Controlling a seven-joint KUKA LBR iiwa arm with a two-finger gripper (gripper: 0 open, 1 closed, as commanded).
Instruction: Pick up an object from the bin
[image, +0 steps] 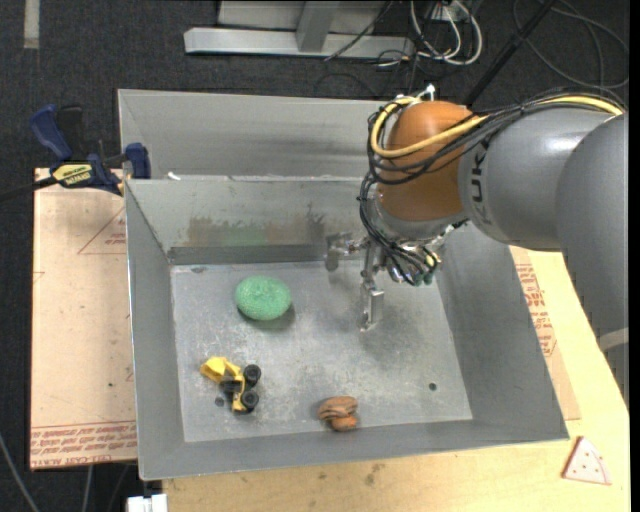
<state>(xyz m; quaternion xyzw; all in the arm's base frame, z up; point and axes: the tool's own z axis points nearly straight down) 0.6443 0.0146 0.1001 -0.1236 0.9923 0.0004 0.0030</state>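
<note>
My gripper (349, 291) hangs over the bare middle of the bin floor, toward the back wall. Its two metal fingers (369, 310) stand apart and open, with nothing between them. A round green scrubber pad (264, 299) lies on the floor to the gripper's left, a short gap away. Near the front edge, below the gripper, rests a small brown lump (339, 412). At the front left sits a yellow toy vehicle with black wheels (232, 383).
The arm with its orange dome and cables comes in from the right, above the bin's back right part. A tiny dark speck (432, 386) lies on the floor at the right. The sloping bin walls close in on all sides.
</note>
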